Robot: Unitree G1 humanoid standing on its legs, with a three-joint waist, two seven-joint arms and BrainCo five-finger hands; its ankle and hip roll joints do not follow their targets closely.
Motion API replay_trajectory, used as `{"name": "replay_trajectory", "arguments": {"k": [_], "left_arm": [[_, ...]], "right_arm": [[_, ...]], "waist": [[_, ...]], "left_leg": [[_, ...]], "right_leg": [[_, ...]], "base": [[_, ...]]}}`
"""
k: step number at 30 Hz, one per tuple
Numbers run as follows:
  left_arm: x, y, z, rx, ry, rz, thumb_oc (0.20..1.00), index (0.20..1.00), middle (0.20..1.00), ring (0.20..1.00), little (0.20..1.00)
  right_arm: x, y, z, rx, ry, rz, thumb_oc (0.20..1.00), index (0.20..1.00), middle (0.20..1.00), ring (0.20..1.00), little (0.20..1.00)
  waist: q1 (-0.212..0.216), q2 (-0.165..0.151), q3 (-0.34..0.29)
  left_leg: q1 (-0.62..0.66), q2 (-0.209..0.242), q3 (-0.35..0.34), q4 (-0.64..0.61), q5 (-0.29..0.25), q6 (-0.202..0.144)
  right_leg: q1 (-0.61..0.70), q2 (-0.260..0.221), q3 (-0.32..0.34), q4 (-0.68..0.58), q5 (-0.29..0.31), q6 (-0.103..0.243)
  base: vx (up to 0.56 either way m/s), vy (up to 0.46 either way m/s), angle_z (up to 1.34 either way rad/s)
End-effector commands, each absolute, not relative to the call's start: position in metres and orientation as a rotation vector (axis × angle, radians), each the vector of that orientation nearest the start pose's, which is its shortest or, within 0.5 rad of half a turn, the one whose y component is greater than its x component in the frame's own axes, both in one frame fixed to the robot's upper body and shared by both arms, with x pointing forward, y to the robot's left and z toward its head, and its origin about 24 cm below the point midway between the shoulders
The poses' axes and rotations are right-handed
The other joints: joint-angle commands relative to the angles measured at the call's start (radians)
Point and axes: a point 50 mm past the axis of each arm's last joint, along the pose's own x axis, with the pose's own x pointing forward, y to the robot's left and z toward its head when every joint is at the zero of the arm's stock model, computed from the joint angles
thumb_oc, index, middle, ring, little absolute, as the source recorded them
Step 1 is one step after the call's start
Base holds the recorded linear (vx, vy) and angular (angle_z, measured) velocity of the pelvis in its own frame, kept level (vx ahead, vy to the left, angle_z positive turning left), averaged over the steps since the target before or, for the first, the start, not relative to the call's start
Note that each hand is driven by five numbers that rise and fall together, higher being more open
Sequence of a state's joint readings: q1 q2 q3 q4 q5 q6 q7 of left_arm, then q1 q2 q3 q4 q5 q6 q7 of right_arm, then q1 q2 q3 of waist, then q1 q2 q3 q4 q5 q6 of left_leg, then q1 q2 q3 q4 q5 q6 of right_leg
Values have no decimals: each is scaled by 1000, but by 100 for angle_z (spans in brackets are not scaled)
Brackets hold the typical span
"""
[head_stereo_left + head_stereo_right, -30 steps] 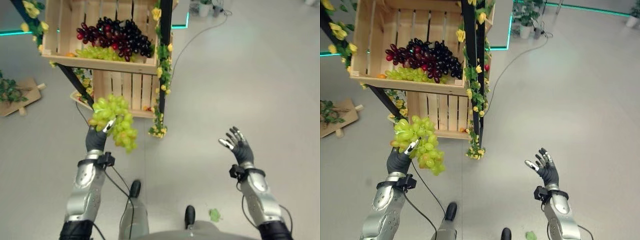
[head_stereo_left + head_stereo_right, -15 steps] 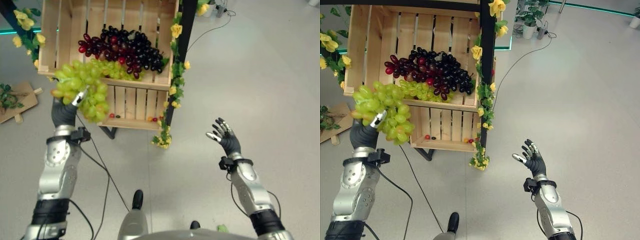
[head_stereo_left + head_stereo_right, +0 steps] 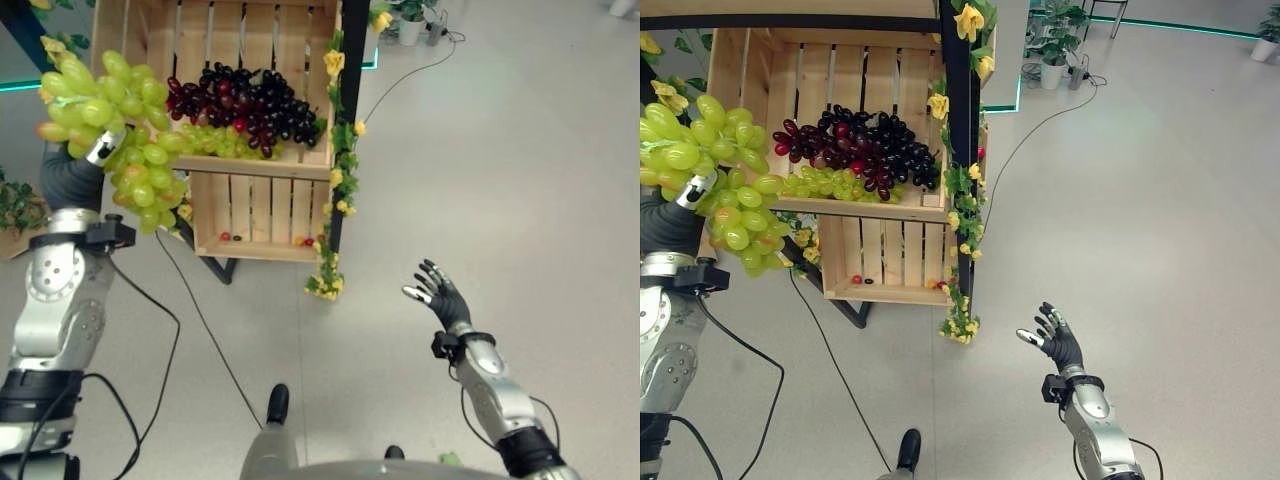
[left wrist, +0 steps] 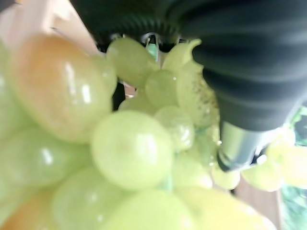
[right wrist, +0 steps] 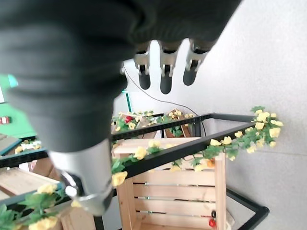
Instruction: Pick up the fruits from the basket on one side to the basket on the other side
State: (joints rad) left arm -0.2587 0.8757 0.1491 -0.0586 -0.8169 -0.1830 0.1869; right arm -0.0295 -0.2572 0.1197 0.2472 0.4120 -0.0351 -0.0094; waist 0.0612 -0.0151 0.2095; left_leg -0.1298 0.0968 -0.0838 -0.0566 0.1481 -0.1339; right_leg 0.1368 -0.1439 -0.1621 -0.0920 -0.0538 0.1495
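My left hand (image 3: 68,172) is raised at the left, shut on a big bunch of green grapes (image 3: 115,122) that hangs beside the front left corner of the upper wooden crate (image 3: 255,168). The left wrist view shows the same green grapes (image 4: 129,148) pressed against the hand. Inside that crate lie a bunch of dark purple grapes (image 3: 245,102) and more green grapes (image 3: 215,142) at its front edge. My right hand (image 3: 440,297) is open with fingers spread, low over the floor at the right, holding nothing.
A black metal stand post (image 3: 346,95) wound with yellow flowers holds the crates. The lower crate (image 3: 256,215) has a few small fruits on its floor. Potted plants (image 3: 1055,40) stand far back. Grey floor lies open to the right.
My left hand has lifted the green grape bunch higher and further left, from below the upper crate's edge to beside its corner. The view has shifted. The right hand stays open and low.
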Motion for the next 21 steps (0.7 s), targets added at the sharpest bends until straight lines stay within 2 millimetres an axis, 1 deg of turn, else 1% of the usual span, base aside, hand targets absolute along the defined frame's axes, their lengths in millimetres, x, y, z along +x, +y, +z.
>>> {"name": "replay_trajectory", "arguments": {"k": [1, 2, 3, 4, 6, 7, 8, 9, 11, 12, 13, 14, 15, 17, 18, 20, 21], "left_arm": [[280, 310, 293, 18, -746, 184, 200, 200, 200, 200, 200], [286, 313, 299, 16, -733, 191, 200, 200, 200, 200, 200], [287, 312, 299, 16, -734, 189, 200, 200, 200, 200, 200], [293, 321, 310, 43, -710, 211, 200, 200, 200, 200, 200], [301, 328, 315, 21, -679, 236, 200, 200, 200, 200, 200], [302, 327, 317, 21, -680, 232, 200, 200, 200, 200, 200], [306, 333, 328, 49, -668, 260, 200, 200, 200, 200, 200], [308, 336, 333, 69, -652, 268, 200, 200, 200, 200, 200], [315, 335, 347, 89, -642, 275, 200, 200, 200, 200, 200], [316, 337, 353, 116, -635, 285, 200, 200, 200, 200, 200], [319, 336, 359, 110, -635, 286, 200, 200, 200, 200, 200], [320, 335, 360, 111, -636, 284, 200, 200, 200, 200, 200], [325, 335, 365, 151, -603, 287, 200, 200, 200, 200, 200], [329, 332, 373, 153, -603, 301, 200, 200, 200, 200, 200], [330, 333, 376, 193, -586, 307, 200, 200, 200, 200, 200], [333, 332, 386, 212, -585, 335, 200, 200, 200, 200, 200], [333, 332, 391, 271, -572, 355, 200, 200, 200, 200, 200]], "right_arm": [[266, -184, 22, 88, 94, 76, 1000, 1000, 1000, 1000, 1000], [266, -183, 22, 85, 98, 86, 1000, 1000, 1000, 1000, 1000], [267, -183, 22, 86, 98, 85, 1000, 1000, 1000, 1000, 1000], [267, -181, 20, 84, 107, 94, 1000, 1000, 1000, 1000, 1000], [267, -176, 17, 87, 122, 112, 1000, 1000, 1000, 1000, 1000], [267, -177, 17, 90, 121, 110, 1000, 1000, 1000, 1000, 1000], [267, -174, 15, 91, 131, 121, 1000, 1000, 1000, 1000, 1000], [266, -173, 14, 93, 138, 125, 1000, 1000, 1000, 1000, 1000], [266, -170, 11, 102, 148, 131, 1000, 1000, 1000, 1000, 1000], [266, -170, 10, 104, 153, 133, 1000, 1000, 1000, 1000, 1000], [266, -169, 11, 113, 151, 133, 1000, 1000, 1000, 1000, 1000], [266, -168, 11, 114, 150, 132, 1000, 1000, 1000, 1000, 1000], [266, -166, 9, 120, 157, 138, 1000, 1000, 1000, 1000, 1000], [267, -165, 9, 123, 159, 142, 1000, 1000, 1000, 1000, 1000], [267, -164, 8, 124, 164, 145, 1000, 1000, 1000, 1000, 1000], [267, -163, 8, 129, 165, 145, 1000, 1000, 1000, 1000, 1000], [267, -165, 7, 117, 170, 146, 1000, 1000, 1000, 1000, 1000]], "waist": [[-33, 21, -40], [-38, 24, -40], [-37, 23, -39], [-46, 28, -40], [-58, 33, -42], [-56, 31, -42], [-65, 36, -45], [-71, 40, -45], [-78, 40, -47], [-83, 44, -49], [-83, 41, -49], [-82, 40, -48], [-92, 45, -51], [-98, 47, -53], [-103, 50, -54], [-108, 47, -55], [-114, 53, -58]], "left_leg": [[5, -15, -7, 60, -146, 20], [4, -16, -6, 64, -147, 19], [4, -16, -6, 64, -147, 19], [4, -14, -4, 66, -149, 19], [5, -12, 0, 67, -150, 18], [5, -12, 0, 67, -150, 18], [7, -11, 3, 69, -152, 18], [8, -10, 4, 70, -153, 18], [9, -9, 7, 72, -156, 18], [10, -9, 9, 72, -157, 17], [11, -8, 11, 72, -157, 17], [11, -9, 11, 72, -157, 17], [14, -8, 13, 71, -160, 18], [16, -8, 19, 72, -163, 18], [17, -7, 20, 72, -164, 18], [21, -6, 23, 69, -166, 19], [22, -6, 28, 68, -167, 18]], "right_leg": [[17, 23, -11, 59, -140, -23], [17, 22, -13, 63, -141, -21], [17, 22, -13, 63, -141, -21], [15, 21, -14, 68, -142, -18], [14, 20, -14, 69, -143, -15], [14, 20, -14, 69, -143, -15], [14, 19, -14, 70, -143, -13], [13, 18, -15, 71, -142, -10], [13, 16, -13, 72, -140, -7], [13, 15, -12, 72, -141, -4], [13, 14, -13, 73, -141, -2], [13, 14, -13, 73, -141, -2], [12, 12, -12, 77, -141, 2], [11, 9, -10, 80, -141, 5], [10, 8, -10, 81, -141, 6], [9, 6, -10, 80, -140, 8], [9, 6, -9, 81, -140, 10]], "base": [[27, -19, 4], [16, -15, 4], [16, -15, 4], [13, -13, 5], [11, -9, 3], [0, 0, 0], [26, -9, -3], [38, -9, -1], [38, -6, -1], [38, -1, -2], [0, 0, 0], [42, 5, -2], [41, 4, -6], [44, 6, -5], [33, 7, -7], [30, 11, -9], [24, 12, -5]]}}
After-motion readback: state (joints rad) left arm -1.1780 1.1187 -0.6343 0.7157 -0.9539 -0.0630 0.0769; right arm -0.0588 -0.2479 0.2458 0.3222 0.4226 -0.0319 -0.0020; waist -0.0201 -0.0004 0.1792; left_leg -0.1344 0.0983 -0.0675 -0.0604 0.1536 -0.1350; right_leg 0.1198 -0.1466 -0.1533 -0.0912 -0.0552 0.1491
